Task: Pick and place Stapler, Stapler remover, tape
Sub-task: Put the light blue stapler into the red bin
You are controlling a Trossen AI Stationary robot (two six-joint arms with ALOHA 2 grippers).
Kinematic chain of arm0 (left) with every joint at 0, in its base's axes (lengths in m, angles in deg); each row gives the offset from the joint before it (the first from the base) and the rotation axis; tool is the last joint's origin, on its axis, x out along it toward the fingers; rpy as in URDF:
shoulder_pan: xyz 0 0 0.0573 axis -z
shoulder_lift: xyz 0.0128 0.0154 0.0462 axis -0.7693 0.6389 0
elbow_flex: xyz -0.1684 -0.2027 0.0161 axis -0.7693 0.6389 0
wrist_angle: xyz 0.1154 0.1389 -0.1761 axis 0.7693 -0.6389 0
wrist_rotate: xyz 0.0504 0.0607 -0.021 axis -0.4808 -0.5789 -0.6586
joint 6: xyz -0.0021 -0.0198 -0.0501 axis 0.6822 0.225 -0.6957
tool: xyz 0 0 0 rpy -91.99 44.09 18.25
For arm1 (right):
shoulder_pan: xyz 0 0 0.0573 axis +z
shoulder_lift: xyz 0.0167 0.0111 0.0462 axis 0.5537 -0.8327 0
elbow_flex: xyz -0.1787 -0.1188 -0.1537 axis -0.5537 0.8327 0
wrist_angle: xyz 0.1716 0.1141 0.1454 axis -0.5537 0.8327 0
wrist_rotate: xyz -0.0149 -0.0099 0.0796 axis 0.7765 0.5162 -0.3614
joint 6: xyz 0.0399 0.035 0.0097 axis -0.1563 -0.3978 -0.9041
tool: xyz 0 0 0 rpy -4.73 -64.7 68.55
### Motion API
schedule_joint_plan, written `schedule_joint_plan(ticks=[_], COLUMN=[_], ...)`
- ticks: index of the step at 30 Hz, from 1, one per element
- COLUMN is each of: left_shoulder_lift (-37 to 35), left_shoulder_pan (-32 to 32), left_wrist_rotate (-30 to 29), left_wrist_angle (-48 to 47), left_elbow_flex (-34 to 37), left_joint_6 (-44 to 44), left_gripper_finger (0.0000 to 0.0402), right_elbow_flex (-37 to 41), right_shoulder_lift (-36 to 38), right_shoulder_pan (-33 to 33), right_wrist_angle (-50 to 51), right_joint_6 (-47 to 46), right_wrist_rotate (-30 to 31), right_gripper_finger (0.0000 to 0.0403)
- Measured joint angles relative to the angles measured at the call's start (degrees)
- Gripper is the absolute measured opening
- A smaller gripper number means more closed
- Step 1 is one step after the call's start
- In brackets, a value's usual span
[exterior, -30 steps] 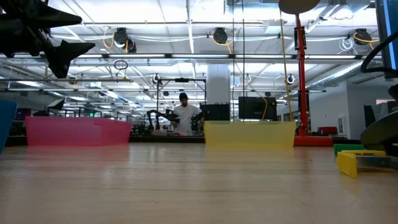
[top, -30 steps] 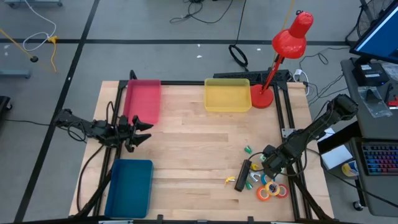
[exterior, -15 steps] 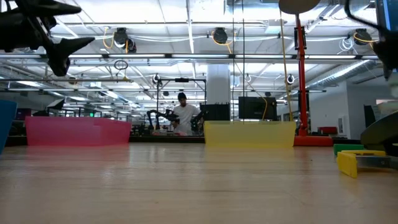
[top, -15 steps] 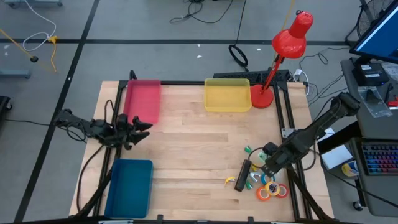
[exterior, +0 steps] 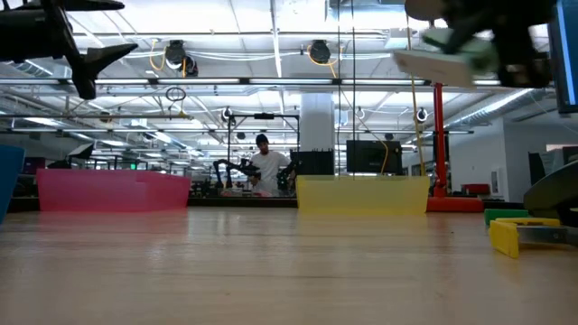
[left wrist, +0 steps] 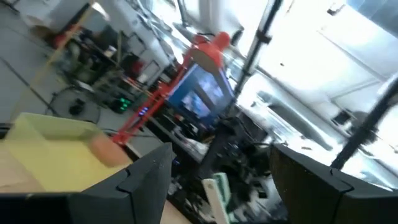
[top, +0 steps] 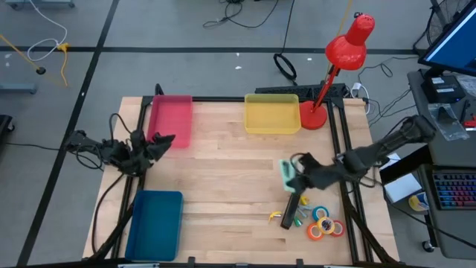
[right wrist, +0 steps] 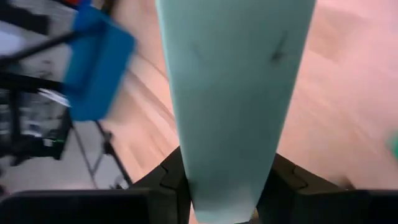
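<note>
No readable brand, label or writing shows up anywhere here, so on to the counts.

Left to right on the desk (top: 223,179): one blue tray (top: 155,223) sits at the near left corner, and one pink tray (top: 170,119) at the far left corner. The left pincer (top: 165,141) hangs over the left edge between those two trays, fingers spread wide with nothing in them.

One yellow tray (top: 271,114) sits at the far edge, right of the middle, and one red lamp (top: 338,63) stands just beside it at the far right corner.

The right pincer (top: 291,173) is up off the desk on the right side, between the yellow tray and the clutter at the near right. It's clamped on a pale green stapler (top: 286,172); the right wrist view shows the stapler's (right wrist: 236,93) light green body wedged between the two dark fingers (right wrist: 174,180). In the low view it (exterior: 447,56) rides high above the wood.

Below it, near the near right corner, lies one black stapler (top: 292,209), one yellow stapler remover (top: 275,217) on each side of it, and a cluster of tape rolls (top: 325,225). I count about four rolls in orange, red, blue and yellow, but they overlap, so I can't be sure. A few tiny green bits (top: 300,220) lie next to the black stapler.

One person (exterior: 265,168) stands way back in the room.
</note>
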Motion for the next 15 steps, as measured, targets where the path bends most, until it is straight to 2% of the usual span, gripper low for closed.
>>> schedule_joint_plan(ticks=[6,10,15], left_shoulder_lift=[0.07,0.07,0.09], left_shoulder_pan=[-0.01,0.0,0.0], left_wrist_rotate=[-4.49,-4.84,-4.87], left_wrist_angle=[-0.07,0.0,0.07], left_elbow_flex=[0.0,0.0,0.0], left_joint_6=[-4.23,-5.12,-7.37], left_gripper_finger=[0.0269,0.0269,0.0269], right_elbow_flex=[0.0,-0.02,-0.04], right_shoulder_lift=[-6.87,-11.03,-15.99], right_shoulder_pan=[-10.93,-16.39,-20.41], right_wrist_angle=[-18.35,-27.84,-38.33], right_joint_6=[15.24,21.07,25.78], right_wrist_rotate=[-5.79,-9.49,-11.27], right_gripper_finger=[0.0113,0.0113,0.0113])
